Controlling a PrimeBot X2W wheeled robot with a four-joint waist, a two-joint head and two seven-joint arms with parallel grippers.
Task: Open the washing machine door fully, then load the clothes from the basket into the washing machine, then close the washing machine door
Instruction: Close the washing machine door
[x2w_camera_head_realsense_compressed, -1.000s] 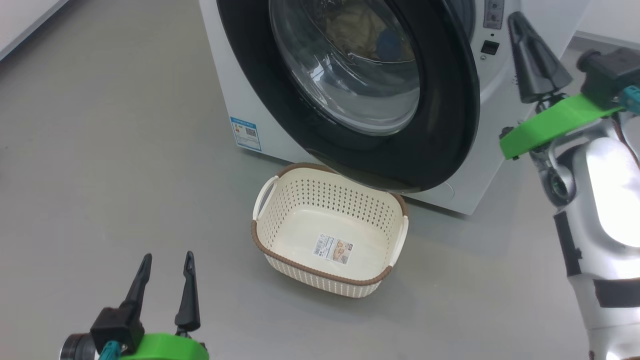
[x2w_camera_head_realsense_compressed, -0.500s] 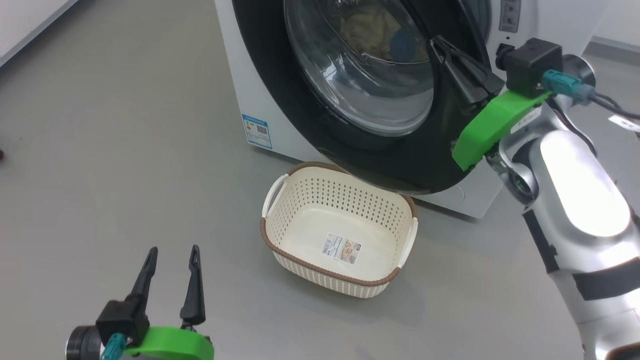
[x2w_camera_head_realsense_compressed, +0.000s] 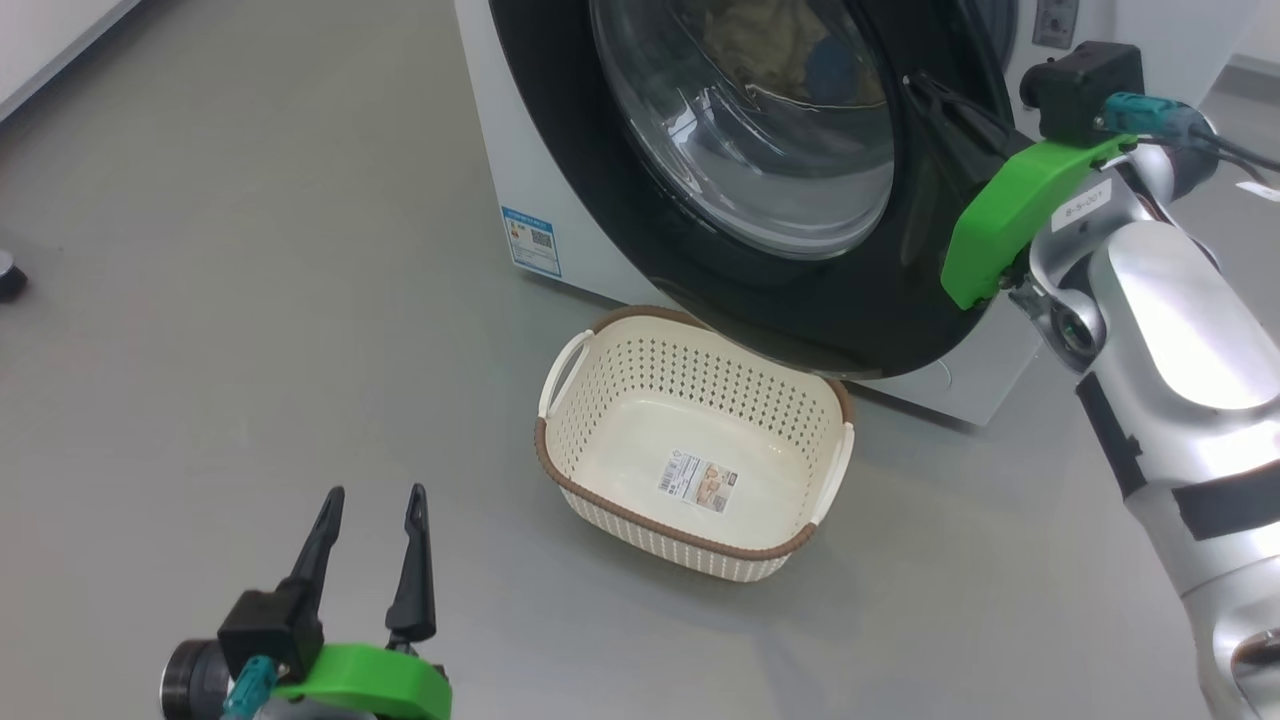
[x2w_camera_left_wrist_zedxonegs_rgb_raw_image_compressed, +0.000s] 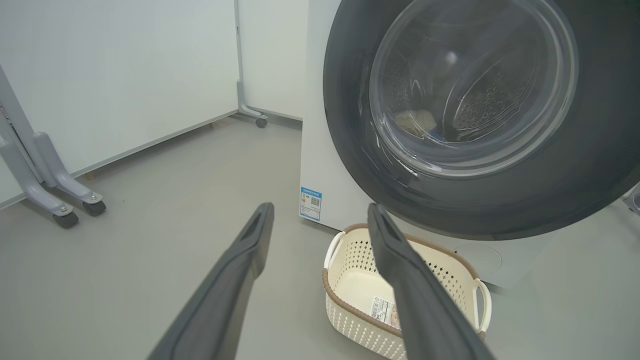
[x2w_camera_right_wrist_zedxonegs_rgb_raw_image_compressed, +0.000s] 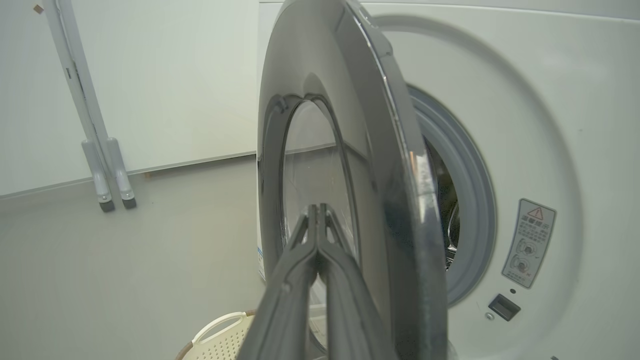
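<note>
Door (x2w_camera_head_realsense_compressed: 800, 300): glossy black rim, clear bulging glass, standing ajar. Right gripper (x2w_camera_right_wrist_zedxonegs_rgb_raw_image_compressed: 316, 206): fingers pressed together at its outer face. Left gripper (x2w_camera_head_realsense_compressed: 375, 492): fingers apart, empty.

1 s back: right gripper (x2w_camera_head_realsense_compressed: 918, 88) stood right of the washing machine door (x2w_camera_head_realsense_compressed: 860, 310), fingers pointing up in front of the washing machine (x2w_camera_head_realsense_compressed: 500, 140), clear of the black rim.

0.5 s back: swung left, fingers over the rim's right side.

Now: the closed fingers lie across the rim's outer face, tips toward the glass. The green wrist mount (x2w_camera_head_realsense_compressed: 1010, 210) overlaps the door's right edge, and the forearm has come in with it.

Head view: the whole scene sits further right and a little higher. That is the camera moving, not the machine.

Change in door angle: cannot tell.
</note>
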